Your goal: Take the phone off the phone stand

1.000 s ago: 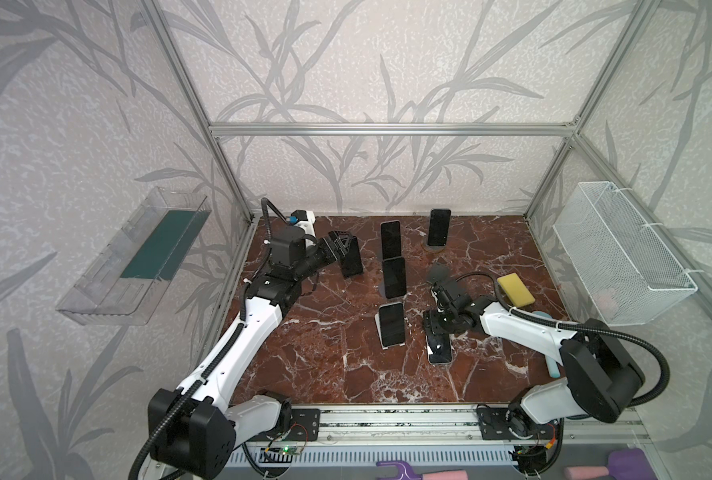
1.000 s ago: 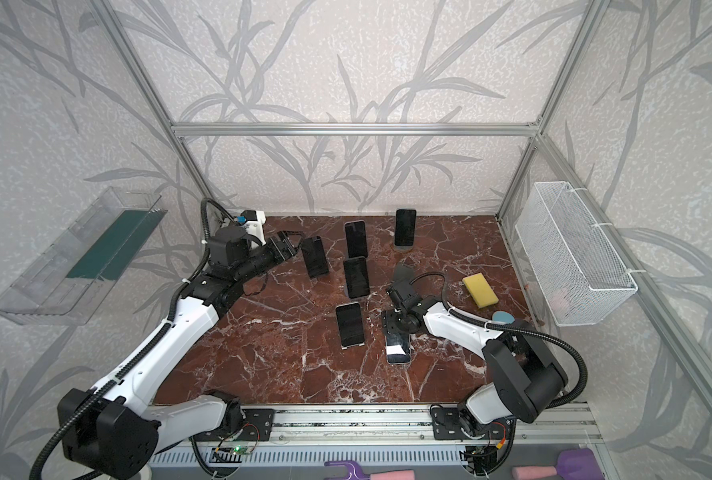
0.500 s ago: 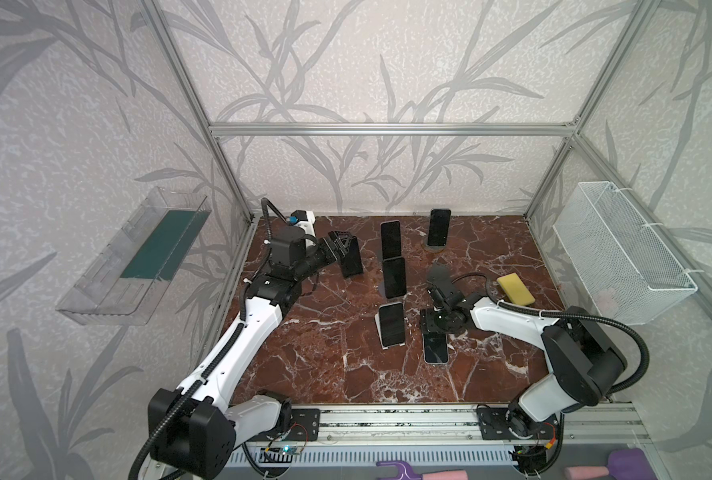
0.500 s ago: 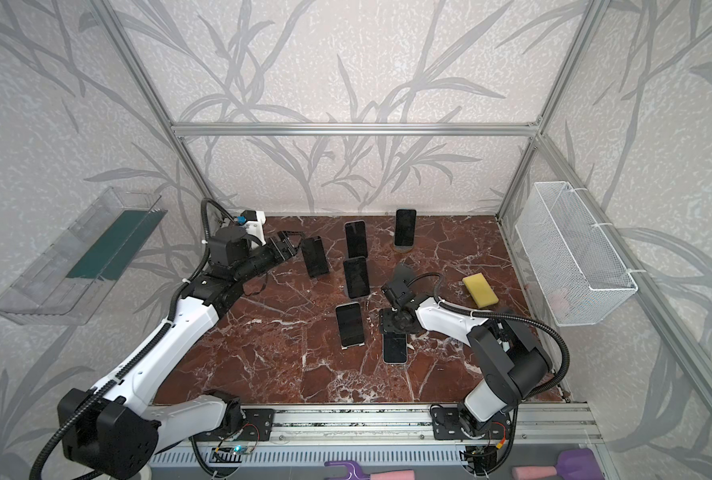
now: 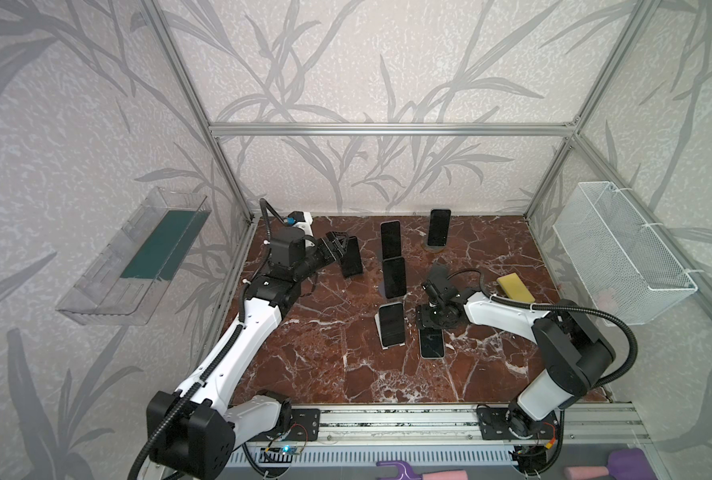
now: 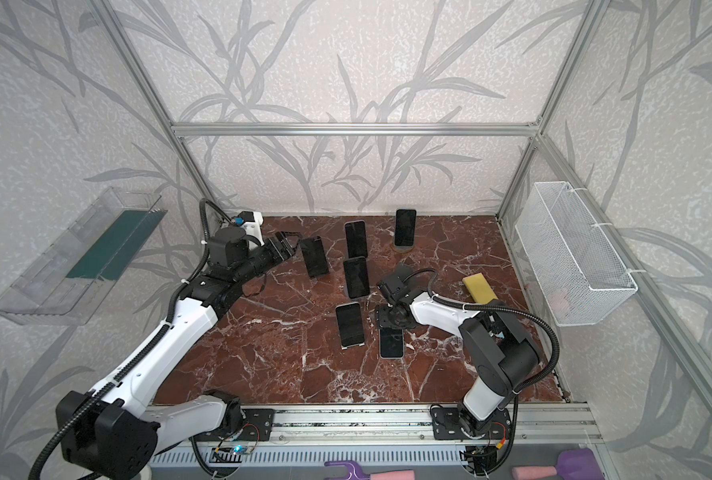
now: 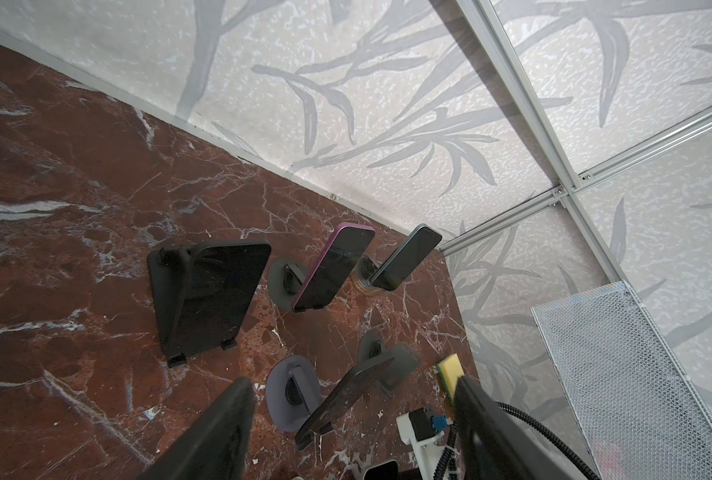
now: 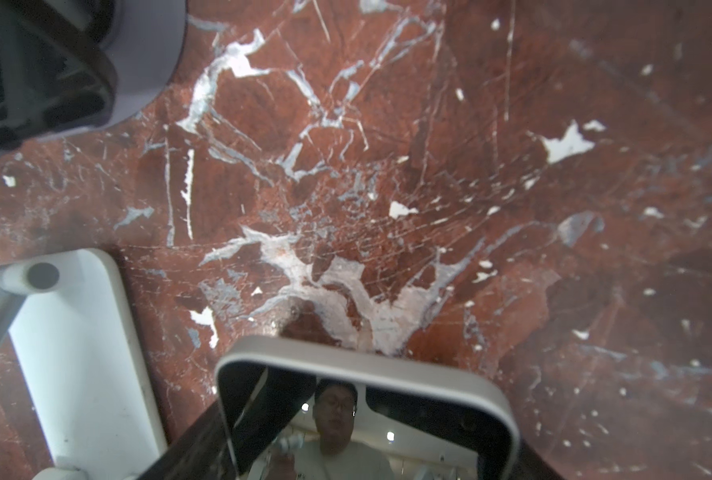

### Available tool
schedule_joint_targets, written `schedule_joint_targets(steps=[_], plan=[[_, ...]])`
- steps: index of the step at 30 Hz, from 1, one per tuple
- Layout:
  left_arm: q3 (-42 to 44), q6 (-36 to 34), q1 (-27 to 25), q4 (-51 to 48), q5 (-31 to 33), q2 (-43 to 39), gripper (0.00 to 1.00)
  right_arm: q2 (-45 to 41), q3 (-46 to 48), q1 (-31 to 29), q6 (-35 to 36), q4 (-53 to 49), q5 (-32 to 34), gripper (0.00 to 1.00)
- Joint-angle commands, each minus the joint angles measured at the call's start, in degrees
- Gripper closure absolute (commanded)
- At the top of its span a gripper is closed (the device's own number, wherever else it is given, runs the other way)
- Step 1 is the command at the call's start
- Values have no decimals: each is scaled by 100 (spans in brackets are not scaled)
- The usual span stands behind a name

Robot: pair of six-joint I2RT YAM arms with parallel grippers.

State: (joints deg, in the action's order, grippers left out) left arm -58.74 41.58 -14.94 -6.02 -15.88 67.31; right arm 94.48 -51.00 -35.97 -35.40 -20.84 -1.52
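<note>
A white-edged phone (image 5: 432, 344) (image 6: 391, 343) is held up off the marble table by my right gripper, screen tilted up. My right gripper (image 5: 429, 326) (image 6: 389, 326) points down at its far end. In the right wrist view the phone (image 8: 366, 374) sits between the two dark fingers (image 8: 192, 451), which hold it by its sides. Behind the gripper stands an empty dark phone stand (image 5: 439, 272). My left gripper (image 5: 339, 245) (image 7: 352, 436) is open and empty, right beside the top of a black phone (image 5: 352, 262) (image 7: 217, 299) that leans on a black stand.
Several other phones lean on stands: a purple one (image 5: 390, 239), a dark one (image 5: 439, 227) at the back, one in the middle (image 5: 393, 277), one on a white stand (image 5: 390, 330) (image 8: 79, 353). A yellow sponge (image 5: 515, 287) lies right. A wire basket (image 5: 620, 257) hangs on the right wall.
My right arm's elbow has swung back and left, and its gripper and the held phone have shifted slightly left. The left arm has stayed in place.
</note>
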Motion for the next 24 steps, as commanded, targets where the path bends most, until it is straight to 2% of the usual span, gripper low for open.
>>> schedule_joint_targets(steps=[1,11,14,20,24], plan=[[-30,-49,-9,-126,119,-108,24,249,22,-49,-74,-191,22,22],[-45,-45,-9,-127,81,-125,24,299,-24,-71,-77,-329,117,22],[-41,-36,-9,-120,58,-113,24,262,116,-109,-375,-232,187,22],[-41,-27,-9,-101,30,-113,24,-84,63,-171,-398,-417,329,21],[-33,-27,-9,-80,-5,-123,24,-540,-203,-170,-316,-807,665,18]])
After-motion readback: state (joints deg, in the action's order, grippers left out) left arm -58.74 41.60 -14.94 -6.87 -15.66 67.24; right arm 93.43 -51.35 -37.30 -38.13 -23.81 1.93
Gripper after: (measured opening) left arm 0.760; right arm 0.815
